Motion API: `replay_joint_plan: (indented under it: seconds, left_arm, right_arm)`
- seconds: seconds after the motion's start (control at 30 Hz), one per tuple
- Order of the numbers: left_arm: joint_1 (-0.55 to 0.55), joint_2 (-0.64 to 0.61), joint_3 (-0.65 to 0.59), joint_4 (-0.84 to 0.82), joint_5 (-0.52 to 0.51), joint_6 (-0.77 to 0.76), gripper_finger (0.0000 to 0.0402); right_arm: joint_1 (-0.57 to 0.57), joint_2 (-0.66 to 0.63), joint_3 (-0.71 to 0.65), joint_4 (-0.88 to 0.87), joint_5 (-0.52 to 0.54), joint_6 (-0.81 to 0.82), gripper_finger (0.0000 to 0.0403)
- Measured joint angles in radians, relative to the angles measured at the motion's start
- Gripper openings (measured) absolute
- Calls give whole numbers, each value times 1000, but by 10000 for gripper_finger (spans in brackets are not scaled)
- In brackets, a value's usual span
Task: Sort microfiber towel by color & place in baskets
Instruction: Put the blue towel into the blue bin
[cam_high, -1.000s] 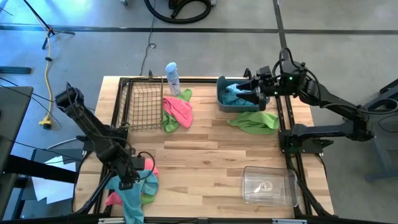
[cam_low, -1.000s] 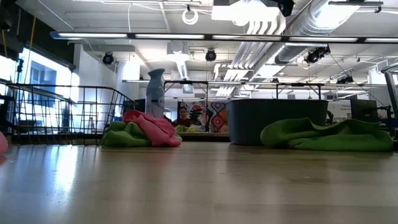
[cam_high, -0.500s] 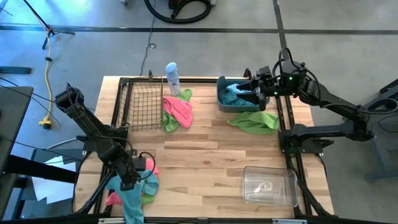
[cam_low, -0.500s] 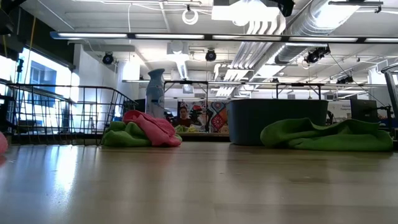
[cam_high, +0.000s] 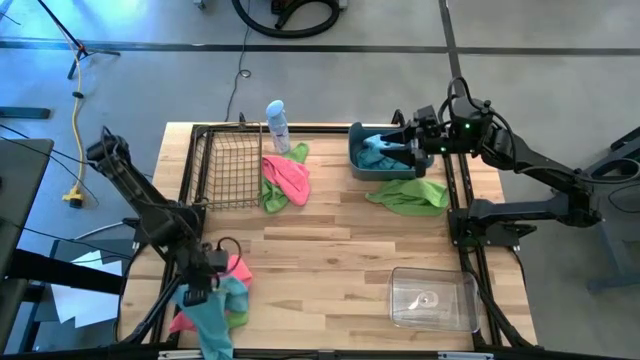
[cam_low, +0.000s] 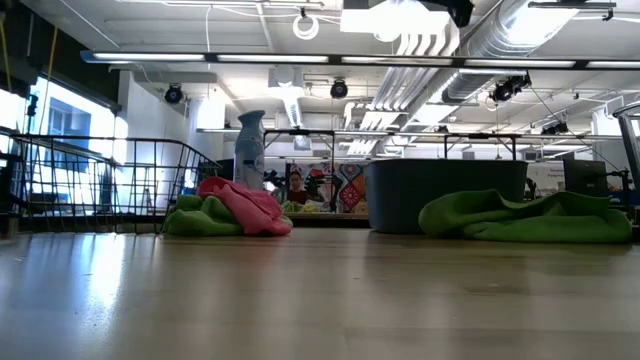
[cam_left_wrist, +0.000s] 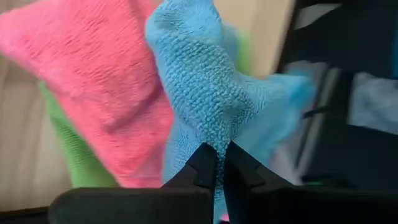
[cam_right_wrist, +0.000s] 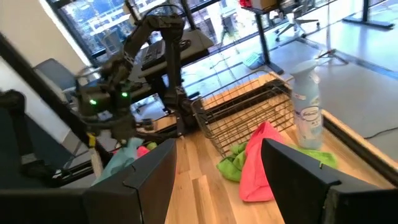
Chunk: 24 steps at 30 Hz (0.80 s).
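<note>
At about 8 o'clock on the desk (cam_high: 330, 250), the left gripper (cam_high: 197, 293) is pinched tight on a fold of a teal-blue towel (cam_high: 212, 322); the left wrist view shows the two dark fingertips (cam_left_wrist: 205, 163) meeting on the blue cloth. That towel lies in a small heap with a pink towel (cam_high: 237, 267) and a lime green towel (cam_high: 238, 318), at the near left corner of the desk, the blue one hanging past the desk's edge.

At about 11 o'clock stands the black wire-mesh basket (cam_high: 225, 170). Just beside it, toward 12 o'clock, a white-and-blue spray bottle (cam_high: 277, 124) stands upright, and next to the basket's right side lies a second pink towel (cam_high: 289, 178) on top of a second green towel (cam_high: 272, 195), the two touching.

At about 1 o'clock sits the grey-blue tub (cam_high: 372, 165) with a teal-blue towel in it (cam_high: 376, 152). The right gripper (cam_high: 408, 148) hovers over the tub with its fingers set wide apart and nothing between them; in the right wrist view both fingers frame the far side of the desk. Touching the tub's near side, at about 2 o'clock, a third green towel (cam_high: 410, 195) lies loosely crumpled.

At about 4 o'clock the clear plastic box (cam_high: 433, 298) sits well apart from everything else.
</note>
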<state>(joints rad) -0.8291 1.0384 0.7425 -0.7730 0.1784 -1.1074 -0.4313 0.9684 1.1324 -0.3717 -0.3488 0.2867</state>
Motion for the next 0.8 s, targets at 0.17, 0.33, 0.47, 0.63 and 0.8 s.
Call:
replay_joint_plan:
  seconds: [0.17, 0.33, 0.47, 0.63, 0.8]
  left_arm:
    - [53, -83, 65, -47, 24, -7, 1]
    - [123, -136, 140, -45, 25, -1, 1]
    - [184, -154, 211, -41, 26, 35, 1]
    - [254, -154, 298, -40, 25, 76, 0]
    - [300, -154, 358, -38, 33, 105, 0]
  right_arm:
    - [0, 0, 0, 2, 2, 0, 231]
    - [0, 0, 0, 2, 2, 0, 231]
    - [0, 0, 0, 2, 2, 0, 231]
    - [0, 0, 0, 2, 2, 0, 231]
    - [0, 0, 0, 2, 2, 0, 231]
